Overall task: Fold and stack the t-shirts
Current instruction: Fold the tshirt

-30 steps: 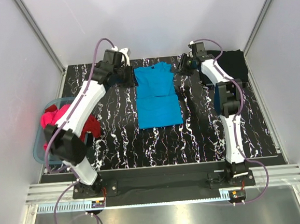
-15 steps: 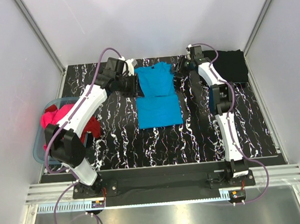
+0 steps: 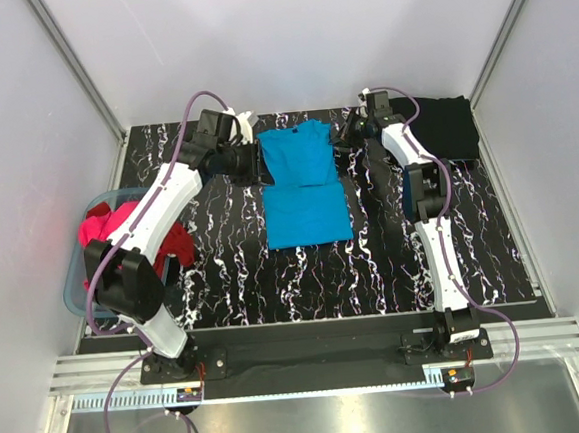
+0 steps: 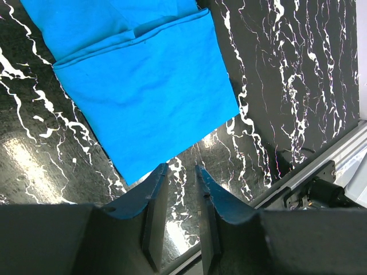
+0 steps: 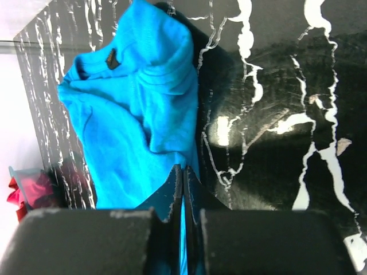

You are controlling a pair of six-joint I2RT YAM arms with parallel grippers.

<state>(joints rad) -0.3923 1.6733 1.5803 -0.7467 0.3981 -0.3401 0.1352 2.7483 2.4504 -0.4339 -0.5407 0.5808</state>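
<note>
Top external: turquoise t-shirt (image 3: 304, 180) half-folded.
Right end effector (image 3: 347, 132): closed, apparently pinching the 3 o'clock sleeve, likely to fold.
Left end effector (image 3: 258, 164): open, empty.

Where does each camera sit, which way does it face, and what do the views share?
Top external: above and behind the robot, looking down on the table; left arm and right arm show, left hand and right hand flanking the turquoise t-shirt.
Left wrist: on the left arm, looking down at the shirt's lower half; its parted fingers show.
Right wrist: on the right arm, low, facing the shirt's collar end; its closed fingers show.
Shared: all three see that t-shirt.
</note>
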